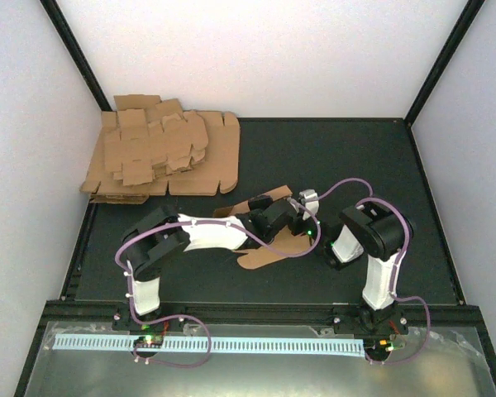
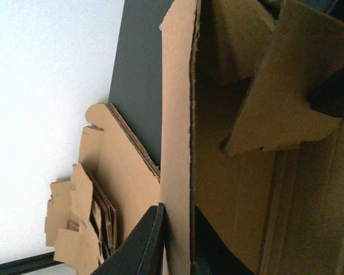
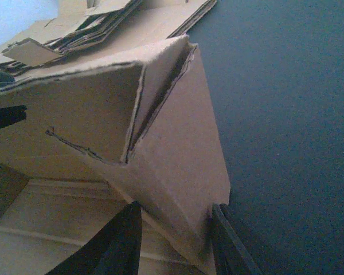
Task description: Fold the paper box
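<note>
The paper box (image 1: 260,258) lies partly folded on the dark mat at mid-table, mostly hidden under both arms. In the left wrist view one raised wall of the paper box (image 2: 178,143) stands upright between the two fingers, and my left gripper (image 2: 178,252) is shut on it. A notched flap (image 2: 281,97) leans over the box's inside. My left gripper (image 1: 300,218) reaches in from the left. My right gripper (image 1: 321,246) comes from the right. In the right wrist view a folded corner flap of the paper box (image 3: 178,154) stands between the parted fingers of my right gripper (image 3: 175,240).
A thick pile of brown cardboard sheets (image 1: 161,153) lies at the back left corner, also seen as the pile (image 2: 74,229) and the pile (image 3: 92,28) from the wrists. White walls close in the mat (image 1: 355,157) on three sides. A metal ledge (image 1: 256,368) runs along the near edge.
</note>
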Controlling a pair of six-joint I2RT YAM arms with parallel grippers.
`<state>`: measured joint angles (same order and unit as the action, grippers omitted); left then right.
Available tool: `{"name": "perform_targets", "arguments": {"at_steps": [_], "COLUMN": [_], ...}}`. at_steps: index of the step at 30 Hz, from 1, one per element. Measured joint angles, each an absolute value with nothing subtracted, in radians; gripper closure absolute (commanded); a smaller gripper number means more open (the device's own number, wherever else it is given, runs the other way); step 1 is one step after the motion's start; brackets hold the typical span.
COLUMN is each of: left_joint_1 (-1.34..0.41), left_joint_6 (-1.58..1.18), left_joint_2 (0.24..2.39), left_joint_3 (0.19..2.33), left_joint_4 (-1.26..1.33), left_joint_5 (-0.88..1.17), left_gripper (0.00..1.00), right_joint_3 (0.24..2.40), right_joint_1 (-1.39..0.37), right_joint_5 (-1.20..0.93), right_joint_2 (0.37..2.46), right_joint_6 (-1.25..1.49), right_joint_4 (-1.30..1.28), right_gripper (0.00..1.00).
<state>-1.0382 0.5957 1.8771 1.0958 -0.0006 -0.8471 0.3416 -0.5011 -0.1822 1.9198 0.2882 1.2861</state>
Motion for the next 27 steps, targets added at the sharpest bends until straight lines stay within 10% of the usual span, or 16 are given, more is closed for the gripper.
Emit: {"name": "perform_targets", "arguments": {"at_steps": [27], "left_joint_1": [-1.011], "left_joint_6": [0.522], "left_joint_2": [1.824], "left_joint_3": [1.11], "left_joint_4": [-0.07], "left_joint_5": [-0.719], "left_gripper": [0.98], "right_joint_3": [0.342], "right_joint_1": [-0.514], "right_joint_5": [-0.17], "right_joint_2": [1.905], "right_joint_6": [0.286], "right_joint_4": [1.324], "right_gripper": [0.47]}}
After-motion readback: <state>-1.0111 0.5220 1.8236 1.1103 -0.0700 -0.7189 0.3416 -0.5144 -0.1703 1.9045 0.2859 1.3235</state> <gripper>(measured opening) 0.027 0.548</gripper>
